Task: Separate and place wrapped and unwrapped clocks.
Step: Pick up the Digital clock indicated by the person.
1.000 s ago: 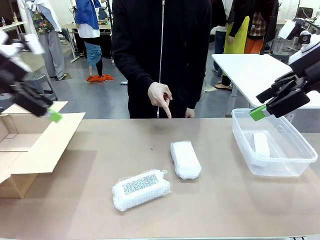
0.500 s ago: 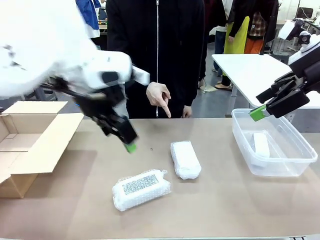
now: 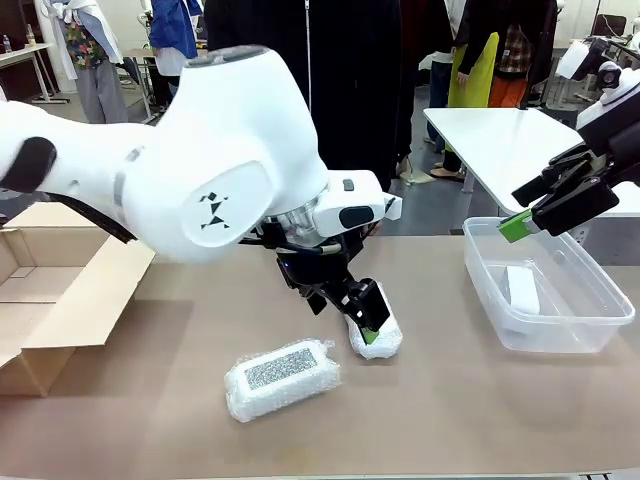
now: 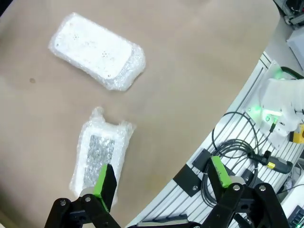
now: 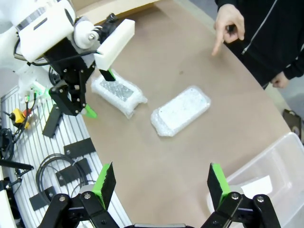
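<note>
Brown counter [image 3: 480,400] carries a speckled bundle [image 3: 282,378] and a plain bundle [image 3: 388,342] near each other, well apart from the white block [image 3: 520,290] lying in the clear tub [image 3: 590,335]. Left end effector [image 4: 161,178] hangs spread wide above the bundles, nearer the speckled one, I think, though the front view suggests otherwise. Right end effector [image 5: 160,181] is spread and empty by the tub. Slippery wrap could squirm out of a shallow pinch.

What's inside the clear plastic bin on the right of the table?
One smooth white block lies inside the clear bin. The right gripper covers a bit of its far rim.
</note>
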You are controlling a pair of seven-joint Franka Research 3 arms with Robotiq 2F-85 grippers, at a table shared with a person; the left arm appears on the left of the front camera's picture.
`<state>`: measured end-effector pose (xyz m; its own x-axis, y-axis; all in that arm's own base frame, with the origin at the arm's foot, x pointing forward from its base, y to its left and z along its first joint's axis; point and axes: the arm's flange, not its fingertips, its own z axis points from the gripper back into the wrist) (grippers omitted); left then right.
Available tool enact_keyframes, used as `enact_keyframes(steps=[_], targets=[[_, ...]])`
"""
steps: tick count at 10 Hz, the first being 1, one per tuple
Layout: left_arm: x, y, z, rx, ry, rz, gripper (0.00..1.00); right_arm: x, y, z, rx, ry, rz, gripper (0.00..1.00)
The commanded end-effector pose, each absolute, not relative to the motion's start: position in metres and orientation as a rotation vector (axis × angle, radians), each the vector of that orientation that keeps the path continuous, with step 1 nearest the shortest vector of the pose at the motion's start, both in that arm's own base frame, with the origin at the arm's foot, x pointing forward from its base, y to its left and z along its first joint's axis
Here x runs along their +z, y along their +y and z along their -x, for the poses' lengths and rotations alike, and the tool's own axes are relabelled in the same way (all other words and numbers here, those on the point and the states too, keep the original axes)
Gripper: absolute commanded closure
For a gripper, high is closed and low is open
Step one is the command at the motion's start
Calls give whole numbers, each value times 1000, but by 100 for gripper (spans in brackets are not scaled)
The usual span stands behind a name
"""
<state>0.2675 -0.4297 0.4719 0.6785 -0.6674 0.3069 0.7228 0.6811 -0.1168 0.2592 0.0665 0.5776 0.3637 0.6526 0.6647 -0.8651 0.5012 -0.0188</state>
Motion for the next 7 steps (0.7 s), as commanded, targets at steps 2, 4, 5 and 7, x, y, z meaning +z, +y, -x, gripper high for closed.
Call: enact_keyframes(steps=[2, 4, 5, 7], targets=[[490, -415, -252, -819, -256, 205, 0, 577, 68, -260, 1002, -663, -399, 0], [490, -415, -252, -819, -256, 205, 0, 577, 68, -260, 1002, -663, -399, 0], [493, -421, -253, -803, -257, 217, 0, 577, 68, -260, 1002, -663, -399, 0], [491, -468, -303, -611, -101, 239, 0, 577, 68, -260, 1002, -663, -399, 0]])
